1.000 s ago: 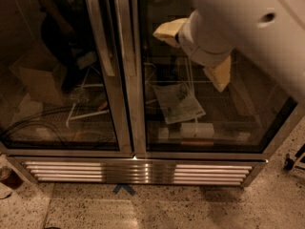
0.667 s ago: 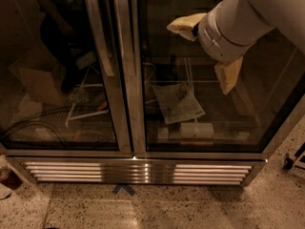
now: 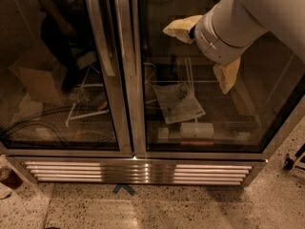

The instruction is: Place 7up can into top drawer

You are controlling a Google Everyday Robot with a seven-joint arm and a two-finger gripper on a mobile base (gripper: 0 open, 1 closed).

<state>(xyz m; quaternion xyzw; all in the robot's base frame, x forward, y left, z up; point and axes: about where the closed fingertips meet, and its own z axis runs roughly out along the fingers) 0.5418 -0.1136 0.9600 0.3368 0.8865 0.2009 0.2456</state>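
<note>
My hand at the fridge, 7up can unseen

I cannot tell where the 7up can is. My hand hangs at the upper right, in front of the fridge's right glass door, its tan fingers spread apart.

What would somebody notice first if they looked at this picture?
The big white robot arm sticks in from the top right, its claw spread open with yellowish fingers in front of the right glass door. Behind that glass a paper sheet lies inside, and a shiny metal grille runs along the bottom.
</note>
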